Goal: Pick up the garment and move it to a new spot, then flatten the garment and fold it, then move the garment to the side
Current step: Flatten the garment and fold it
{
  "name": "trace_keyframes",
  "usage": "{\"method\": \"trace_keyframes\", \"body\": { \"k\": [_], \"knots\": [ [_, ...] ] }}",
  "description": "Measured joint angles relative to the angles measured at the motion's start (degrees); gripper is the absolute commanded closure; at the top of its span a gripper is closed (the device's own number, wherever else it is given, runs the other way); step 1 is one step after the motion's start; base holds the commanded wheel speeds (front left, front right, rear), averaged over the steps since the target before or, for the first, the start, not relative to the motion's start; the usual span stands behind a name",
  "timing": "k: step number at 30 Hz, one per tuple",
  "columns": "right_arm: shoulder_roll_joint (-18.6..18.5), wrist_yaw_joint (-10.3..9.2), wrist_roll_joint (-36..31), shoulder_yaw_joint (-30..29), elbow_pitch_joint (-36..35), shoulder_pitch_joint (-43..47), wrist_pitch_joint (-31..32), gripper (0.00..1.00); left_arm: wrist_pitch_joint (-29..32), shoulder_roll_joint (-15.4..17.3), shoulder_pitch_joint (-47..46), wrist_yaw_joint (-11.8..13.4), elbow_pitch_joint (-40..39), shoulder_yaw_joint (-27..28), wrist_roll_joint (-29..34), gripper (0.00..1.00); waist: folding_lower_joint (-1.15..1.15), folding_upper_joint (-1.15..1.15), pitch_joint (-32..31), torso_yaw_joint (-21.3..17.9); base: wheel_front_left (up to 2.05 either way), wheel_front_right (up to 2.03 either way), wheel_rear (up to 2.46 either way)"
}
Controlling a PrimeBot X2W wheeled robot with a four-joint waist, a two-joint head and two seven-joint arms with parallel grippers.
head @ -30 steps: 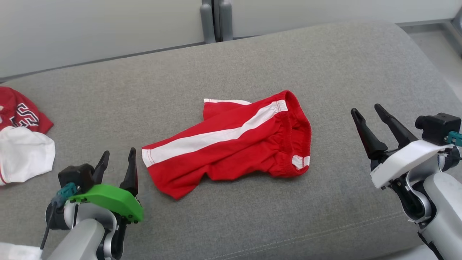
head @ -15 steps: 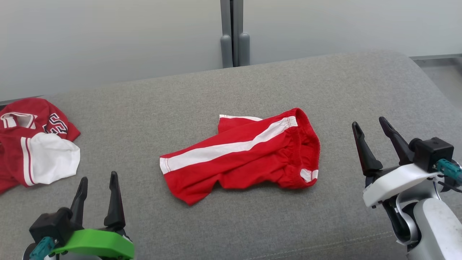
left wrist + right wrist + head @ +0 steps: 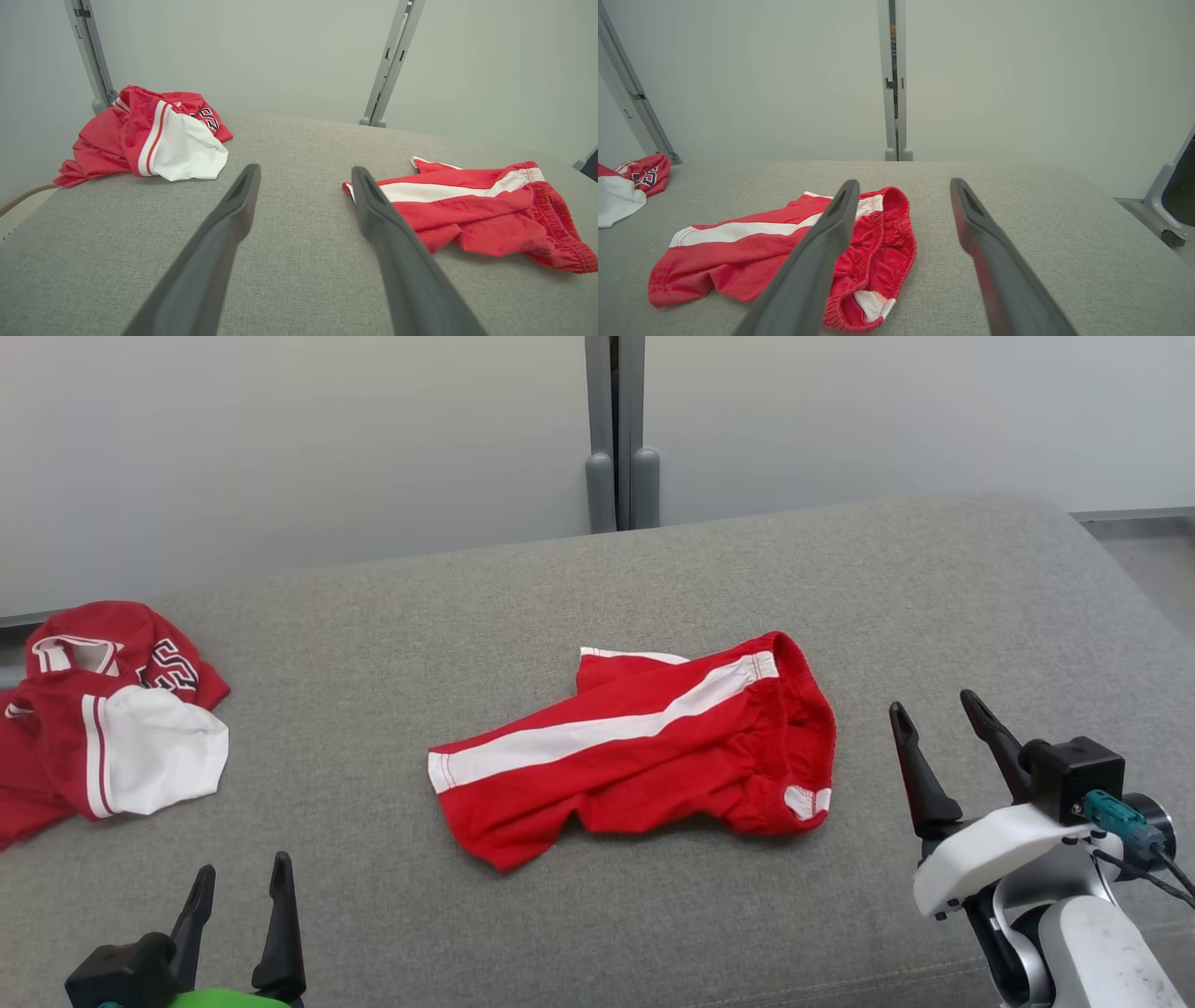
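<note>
As the red shorts [image 3: 635, 747] lie rumpled in the middle of the grey cushion [image 3: 373, 616], untouched, the left pincer [image 3: 242, 864] and right pincer [image 3: 934, 702], both spread wide, should each pinch an opposite end

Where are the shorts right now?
In the head view the shorts lie in the middle of the cushion, just left of the right gripper; the jersey is far left.

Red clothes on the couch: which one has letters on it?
The crumpled jersey at the far left, with dark letters and a white sleeve. The shorts in the middle show a white stripe and no letters.
</note>
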Motion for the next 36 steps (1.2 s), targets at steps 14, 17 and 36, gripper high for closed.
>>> {"method": "trace_keyframes", "body": {
  "k": [14, 17, 36],
  "knots": [
    [1.4, 0.0, -0.9, 0.0, 0.5, 1.2, 0.7, 0.0, 0.3, 0.1, 0.6, -0.2, 0.5, -0.3, -0.6, 0.0, 0.0, 0.0, -1.0, 0.5, 0.0, 0.0, 0.0],
    [1.4, 0.0, -0.4, 0.2, 0.4, 1.2, 0.9, 0.0, 0.3, 0.2, 0.7, -0.2, 0.4, -0.4, -0.7, 0.0, 0.0, 0.0, -1.0, 0.5, 0.0, 0.0, 0.0],
    [-5.1, 0.0, 3.6, 5.2, 5.0, -5.2, 7.1, 0.0, 2.6, -0.3, -2.2, -0.4, -0.5, -3.5, 0.3, 0.0, 0.0, 0.0, 2.2, 1.2, 0.0, 0.0, 0.0]
  ]
}}
